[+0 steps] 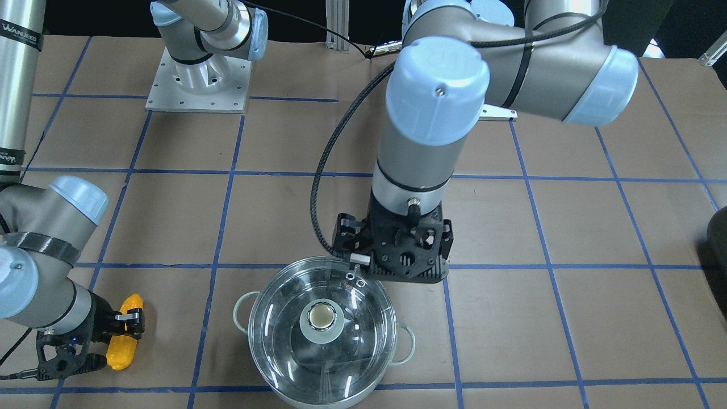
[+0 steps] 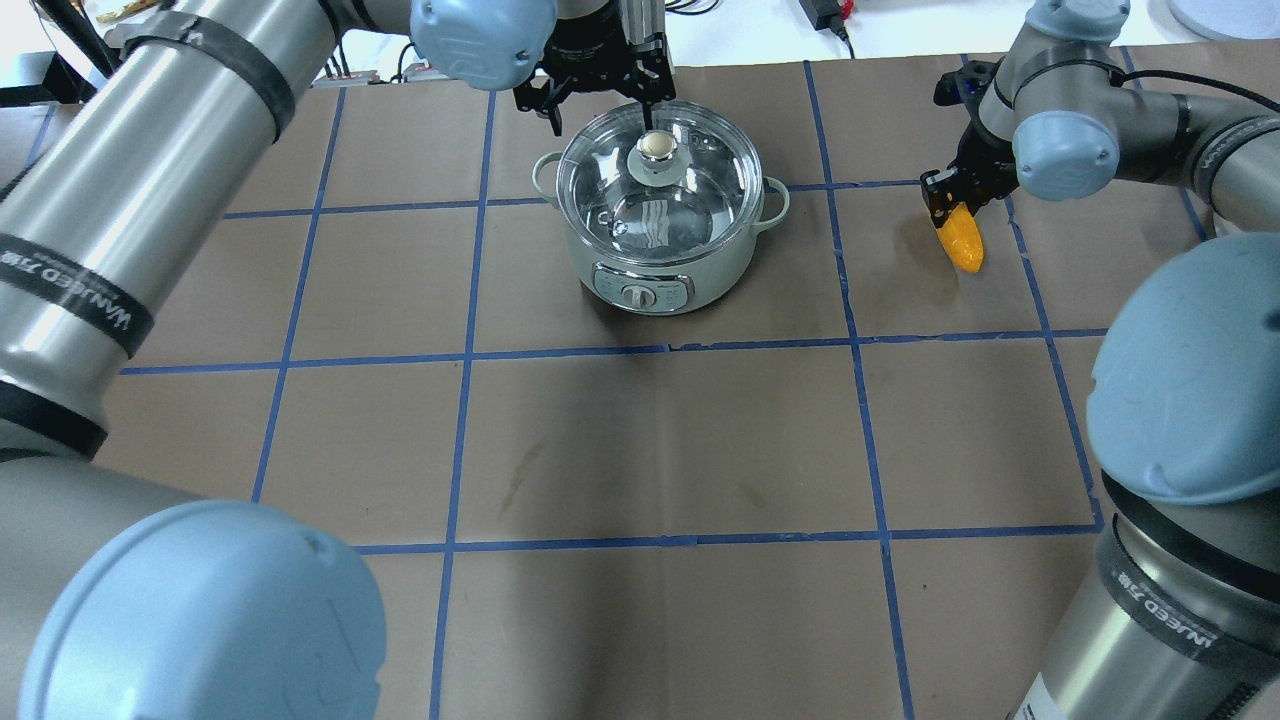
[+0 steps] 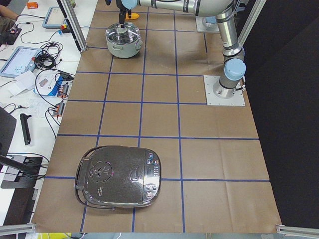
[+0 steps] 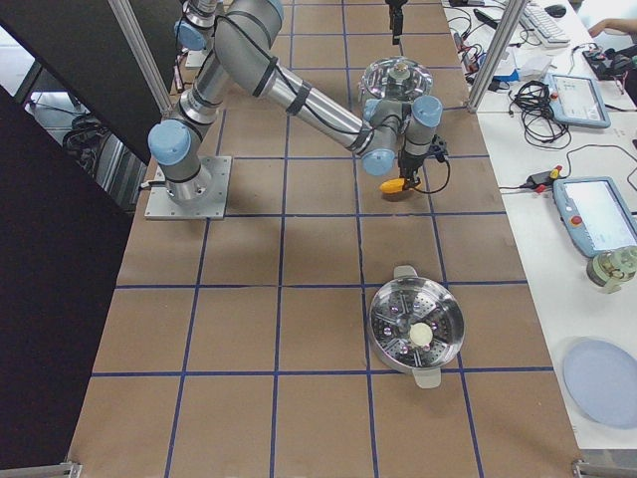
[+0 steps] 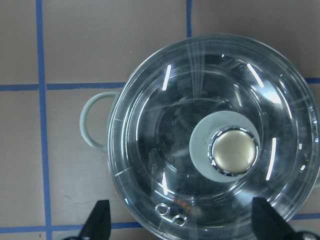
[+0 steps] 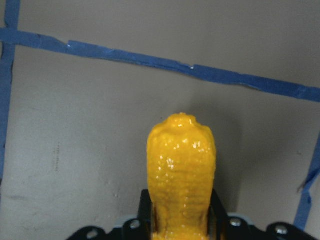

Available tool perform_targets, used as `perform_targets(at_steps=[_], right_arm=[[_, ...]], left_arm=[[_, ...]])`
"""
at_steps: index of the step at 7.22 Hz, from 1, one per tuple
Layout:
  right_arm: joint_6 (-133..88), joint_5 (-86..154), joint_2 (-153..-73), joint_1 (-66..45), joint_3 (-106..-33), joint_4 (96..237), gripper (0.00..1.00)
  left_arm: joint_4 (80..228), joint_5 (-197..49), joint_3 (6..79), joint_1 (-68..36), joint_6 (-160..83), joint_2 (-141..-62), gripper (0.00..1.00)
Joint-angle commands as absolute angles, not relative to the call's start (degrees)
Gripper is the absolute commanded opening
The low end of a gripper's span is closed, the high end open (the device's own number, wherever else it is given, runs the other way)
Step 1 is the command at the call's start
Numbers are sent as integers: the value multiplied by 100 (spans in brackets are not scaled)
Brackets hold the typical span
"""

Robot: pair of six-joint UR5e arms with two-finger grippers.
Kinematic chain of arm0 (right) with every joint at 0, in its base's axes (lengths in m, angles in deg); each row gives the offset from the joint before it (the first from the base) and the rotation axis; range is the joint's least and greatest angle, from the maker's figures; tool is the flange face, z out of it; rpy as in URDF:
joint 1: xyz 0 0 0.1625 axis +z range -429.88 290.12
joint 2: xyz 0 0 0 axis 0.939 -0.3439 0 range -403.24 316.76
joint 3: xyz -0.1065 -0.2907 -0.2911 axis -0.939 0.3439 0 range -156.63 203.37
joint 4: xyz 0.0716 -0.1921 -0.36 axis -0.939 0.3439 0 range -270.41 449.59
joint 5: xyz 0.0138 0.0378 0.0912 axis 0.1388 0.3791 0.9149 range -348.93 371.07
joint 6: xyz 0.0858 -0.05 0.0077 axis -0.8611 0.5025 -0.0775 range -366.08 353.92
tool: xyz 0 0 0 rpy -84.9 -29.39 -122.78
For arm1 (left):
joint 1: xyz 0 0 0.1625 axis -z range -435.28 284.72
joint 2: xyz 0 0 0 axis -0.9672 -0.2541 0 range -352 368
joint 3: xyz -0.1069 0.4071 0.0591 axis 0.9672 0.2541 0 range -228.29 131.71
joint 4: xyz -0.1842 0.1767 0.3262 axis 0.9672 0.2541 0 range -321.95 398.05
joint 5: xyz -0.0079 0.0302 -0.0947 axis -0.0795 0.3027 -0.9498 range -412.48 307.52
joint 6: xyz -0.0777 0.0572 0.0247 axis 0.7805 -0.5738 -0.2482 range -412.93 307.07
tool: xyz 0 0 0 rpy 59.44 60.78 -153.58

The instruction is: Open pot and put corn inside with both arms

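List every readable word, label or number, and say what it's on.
"WANJEED": black band on the left arm.
"WANJEED": also on the right arm.
Pot, front control panel: markings too small to read.
Dark cooker, its panel: too small to read.

Table (image 2: 650, 450): brown, with blue tape (image 2: 560, 353) squares.
Pot (image 2: 700, 275): on it, glass lid (image 2: 700, 200) on.
Corn (image 2: 962, 240): well apart from it.
Rice cooker (image 3: 119, 177): at one end.

Under my wrist camera, round shiny steel pot (image 5: 86, 125) with pale loop handle, flat clear glass lid (image 5: 165, 125) seated on it, gold-toned round knob (image 5: 233, 151), my left gripper (image 5: 183, 225) with black fingertips (image 5: 100, 226) spread wide.
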State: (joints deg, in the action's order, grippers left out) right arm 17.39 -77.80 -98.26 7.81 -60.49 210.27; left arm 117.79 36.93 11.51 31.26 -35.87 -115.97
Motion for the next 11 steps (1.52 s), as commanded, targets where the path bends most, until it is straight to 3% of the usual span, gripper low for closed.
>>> perform_targets(at_steps=[1, 4, 11], right_arm=[[1739, -7770, -10516, 781, -5768, 19873, 6], [1704, -7796, -11354, 808, -5819, 18804, 6], [1686, -7735, -11320, 808, -5978, 18881, 6]], left_arm=[[11488, 3673, 1024, 3370, -3168, -11970, 100], [11416, 3664, 1024, 3388, -3140, -12094, 100], [11074, 3655, 1024, 3388, -3087, -12314, 100]])
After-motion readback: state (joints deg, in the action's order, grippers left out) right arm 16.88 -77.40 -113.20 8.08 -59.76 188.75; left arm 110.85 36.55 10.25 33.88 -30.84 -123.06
